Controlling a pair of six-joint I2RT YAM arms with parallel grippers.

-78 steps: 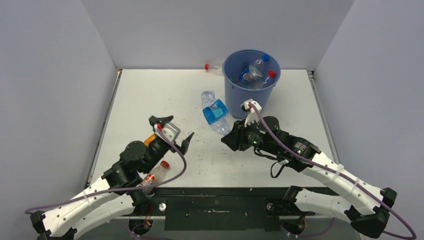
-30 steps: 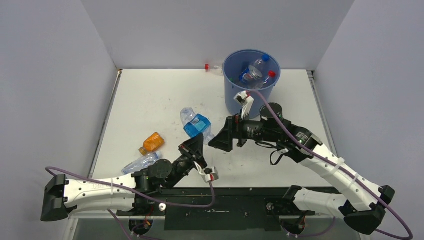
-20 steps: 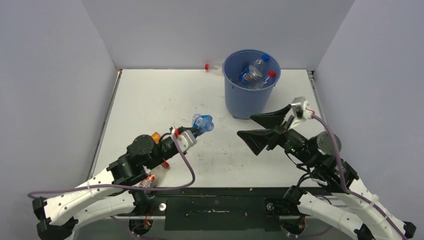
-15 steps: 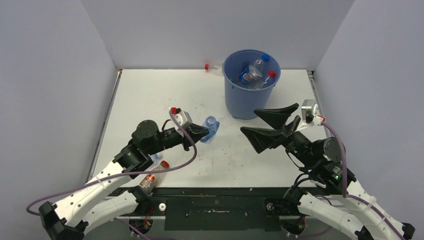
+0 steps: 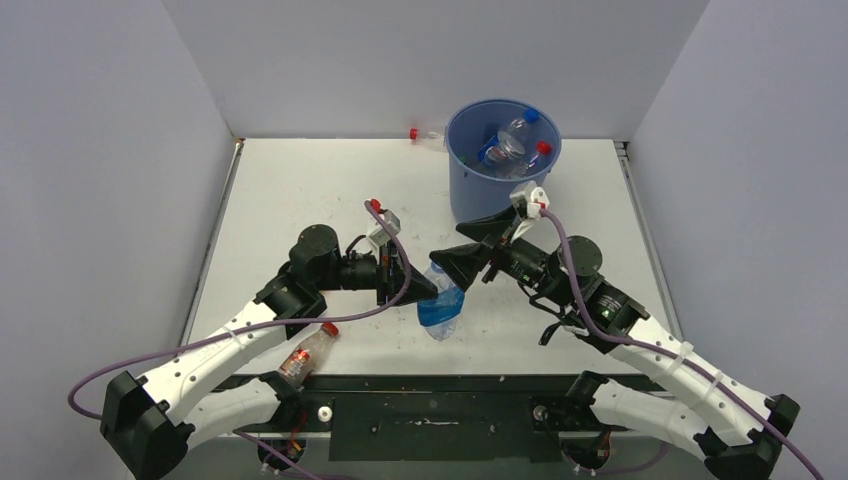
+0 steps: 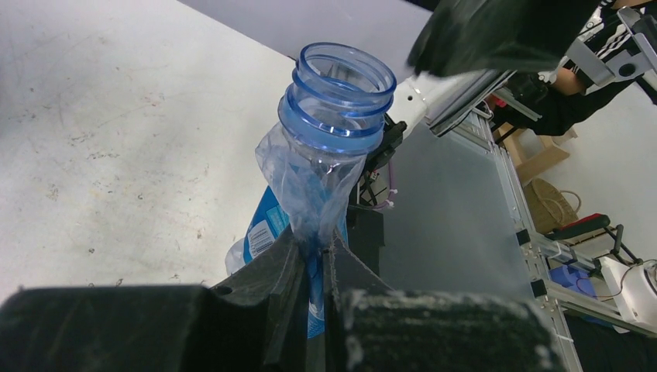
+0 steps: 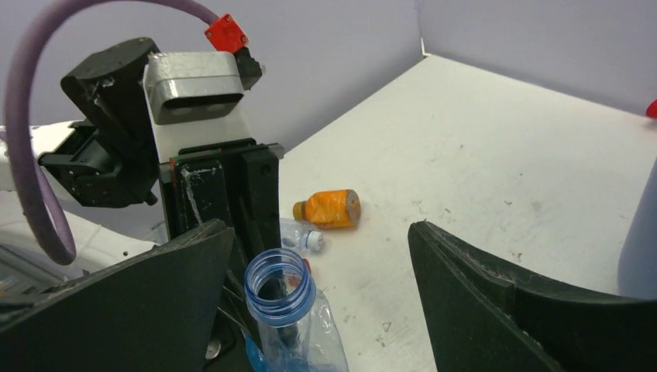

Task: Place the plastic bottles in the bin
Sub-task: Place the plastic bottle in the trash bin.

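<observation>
Because your left gripper (image 6: 318, 248) is pinched shut on the crumpled shoulder of the capless blue-labelled bottle (image 6: 335, 93), the open mouth sticks out just past its fingertips and the body hangs below them. Whether the base rests on the table (image 6: 116, 116) is not clear. Treat this bottle as light and soft: the thin wall lies folded flat between the jaws and will likely buckle or slip under a squeeze. The threaded neck looks like the one stiff place, so take hold there. Your right gripper (image 7: 319, 232) faces the left one, with its jaws spread wide to either side of that mouth and touching nothing. Both arms reach toward the middle with their wrists aimed at each other, and the left forearm is nearly level. Ahead of the right gripper, past the left one, an orange bottle (image 7: 329, 209) and a small clear bottle (image 7: 298, 235) lie on the table. Behind the right gripper stands the bin (image 5: 497, 200), with several bottles inside.
</observation>
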